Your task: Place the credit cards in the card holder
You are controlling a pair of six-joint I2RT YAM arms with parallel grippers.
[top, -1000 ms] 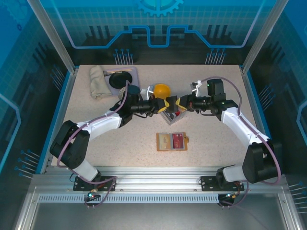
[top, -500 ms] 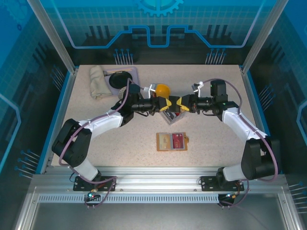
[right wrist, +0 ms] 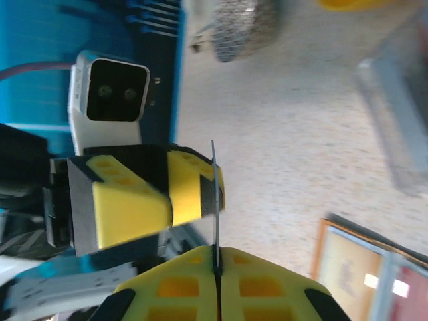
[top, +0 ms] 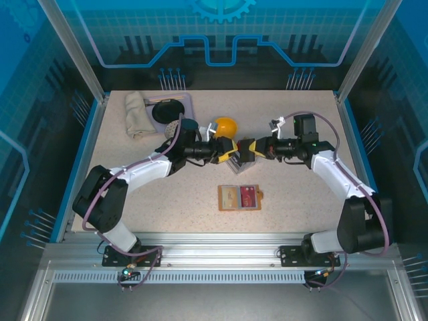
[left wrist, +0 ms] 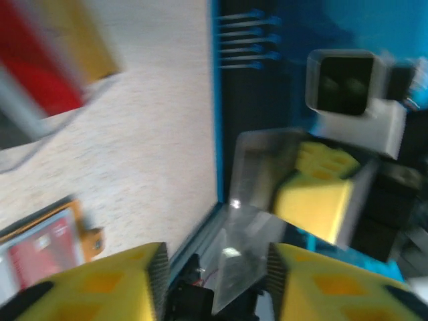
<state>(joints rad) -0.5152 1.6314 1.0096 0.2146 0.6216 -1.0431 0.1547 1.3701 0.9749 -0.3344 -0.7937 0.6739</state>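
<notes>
Top external: left gripper (top: 226,149) and right gripper (top: 247,148) tip to tip above grey tray (top: 233,162). Card holder (top: 231,198) open flat on table (top: 180,204), nearer arm bases, red card (top: 248,196) on its right half.
Left wrist: left fingers (left wrist: 100,284) apart; dark card (left wrist: 257,167) in right gripper.
Right wrist: right fingers (right wrist: 267,287) pressed together, clamping dark card edge-on.

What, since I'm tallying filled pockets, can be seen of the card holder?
The card holder is a tan-orange, leather-looking bifold lying open and flat on the table, near its front middle. Its left half shows a beige panel, card or lining I cannot tell; its right half holds a red card. A small orange tab juts from its right edge. Only the table touches it.
</notes>
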